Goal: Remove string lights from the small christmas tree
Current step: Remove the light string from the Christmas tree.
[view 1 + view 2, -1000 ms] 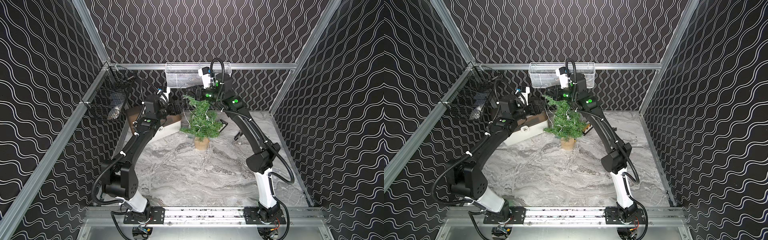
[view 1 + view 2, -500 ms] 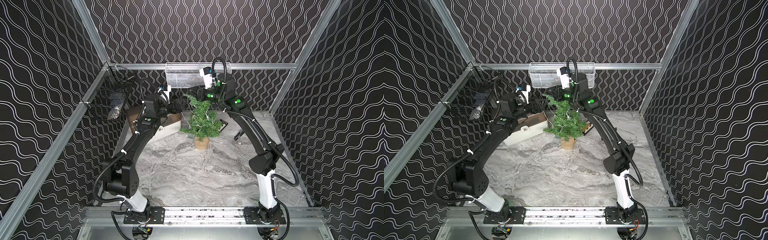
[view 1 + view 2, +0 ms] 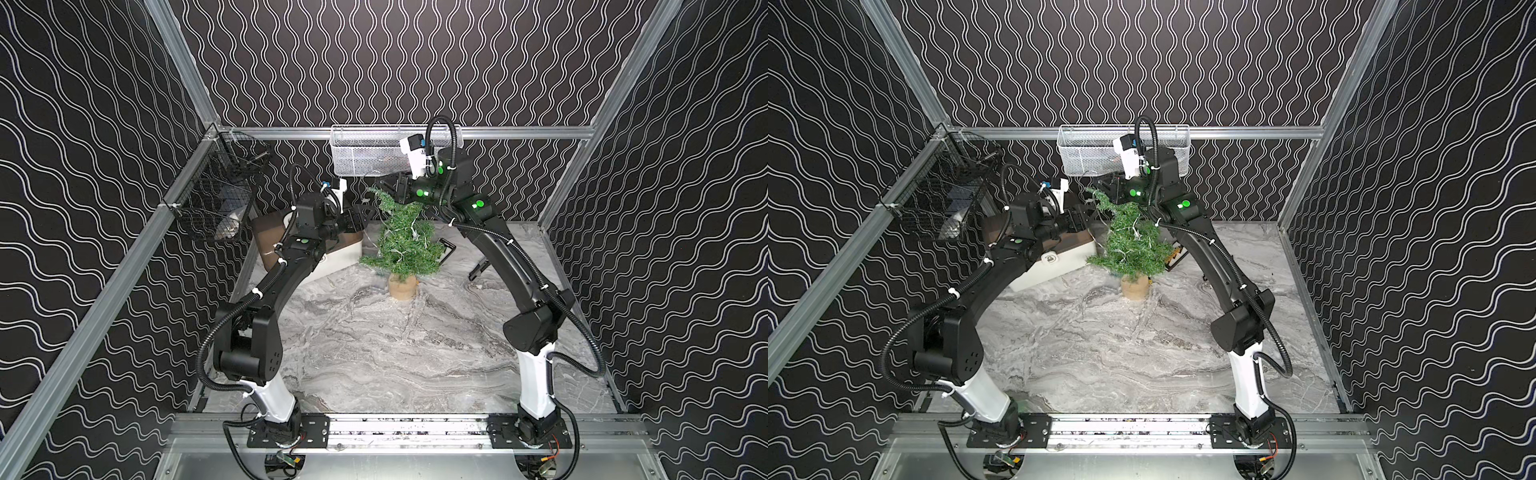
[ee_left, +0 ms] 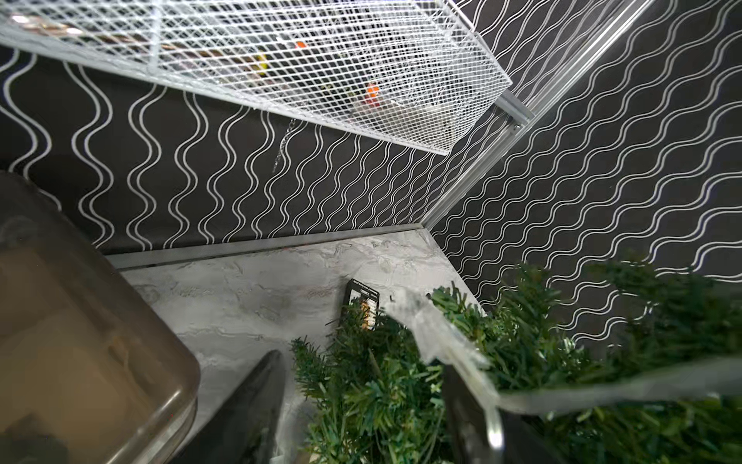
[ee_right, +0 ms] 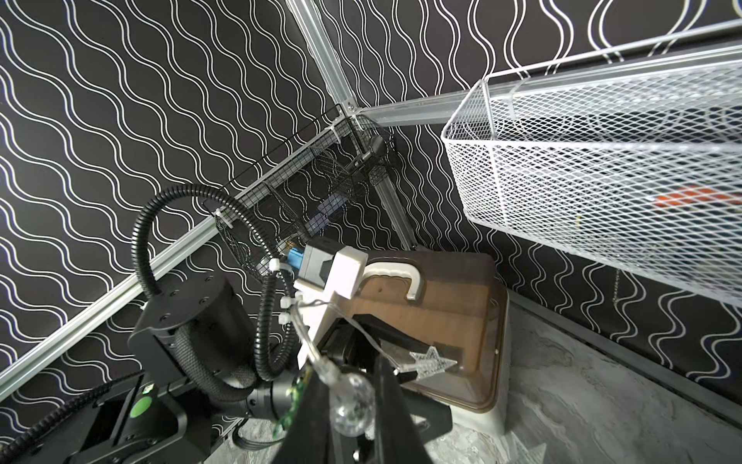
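The small christmas tree (image 3: 401,243) stands on its burlap base (image 3: 402,286) at the back of the table, its tip bent left. The string lights (image 3: 412,226) wind through its branches. My right gripper (image 3: 388,189) is by the tree's tip, and in the right wrist view it (image 5: 349,385) is shut on a clear round bulb (image 5: 353,405) of the string lights, with a star bulb (image 5: 433,363) hanging beside it. My left gripper (image 3: 362,214) is at the tree's left side. In the left wrist view it (image 4: 361,361) stands open around green branches (image 4: 373,397), and a pale strand (image 4: 441,341) crosses one finger.
A white mesh basket (image 3: 365,153) hangs on the back rail just above the tree. A black wire basket (image 3: 216,199) hangs on the left rail. A white box with a brown lid (image 5: 441,305) lies under my left arm. Small black items (image 3: 445,249) lie to the right of the tree.
My left gripper has edged in toward the tree, and branches now sit between its jaws. The tree's tip has hardly moved. The right gripper still holds the bulb.
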Controlling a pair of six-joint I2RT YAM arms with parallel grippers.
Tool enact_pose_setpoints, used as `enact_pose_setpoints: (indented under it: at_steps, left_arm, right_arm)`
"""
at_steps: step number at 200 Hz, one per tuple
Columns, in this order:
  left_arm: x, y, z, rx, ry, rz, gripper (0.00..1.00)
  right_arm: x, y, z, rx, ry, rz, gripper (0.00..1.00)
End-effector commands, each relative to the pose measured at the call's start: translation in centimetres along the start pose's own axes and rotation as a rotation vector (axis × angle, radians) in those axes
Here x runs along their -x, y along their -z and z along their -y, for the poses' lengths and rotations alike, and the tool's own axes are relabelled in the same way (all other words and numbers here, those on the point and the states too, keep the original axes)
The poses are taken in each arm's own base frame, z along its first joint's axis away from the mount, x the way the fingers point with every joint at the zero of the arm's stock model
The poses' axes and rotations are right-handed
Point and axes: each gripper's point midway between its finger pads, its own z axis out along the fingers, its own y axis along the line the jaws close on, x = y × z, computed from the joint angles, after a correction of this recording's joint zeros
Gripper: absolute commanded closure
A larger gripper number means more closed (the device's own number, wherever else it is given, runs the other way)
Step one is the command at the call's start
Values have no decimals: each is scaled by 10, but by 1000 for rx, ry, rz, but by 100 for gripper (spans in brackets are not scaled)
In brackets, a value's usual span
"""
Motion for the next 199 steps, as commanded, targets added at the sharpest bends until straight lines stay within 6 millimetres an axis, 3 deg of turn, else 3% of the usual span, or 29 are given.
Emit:
enact_pose_setpoints:
  at_steps: [1, 18, 42, 59, 85, 108, 110, 152, 199]
  left_arm:
    - [6, -2, 3, -21, -30, 13, 63]
    - [3, 0, -2, 14, -39, 1, 81]
    - [-1, 6, -10, 75, -28, -11, 100]
    - [0, 16, -9, 113, -26, -22, 100]
    - [3, 49, 3, 167, -16, 18, 100]
    - [4, 87, 17, 218, -41, 48, 100]
    - [3, 90, 18, 222, -42, 48, 100]
    - [-19, 133, 42, 237, -38, 11, 100]
    - [-27, 157, 66, 197, -5, 1, 100]
  right_arm:
    - [8, 0, -4, 11, 25, 29, 100]
    - [6, -1, -1, -5, 28, 26, 100]
    - [2, -2, 5, -29, 29, 13, 100]
    - [1, -2, 8, -45, 36, 6, 99]
    - [3, 7, 14, -104, 55, 6, 54]
    - [9, 19, 22, -158, 64, 27, 44]
    - [18, 27, 16, -156, 72, 47, 43]
    - [26, 52, 23, -234, 68, 64, 41]
    - [23, 76, 32, -351, 72, 27, 41]
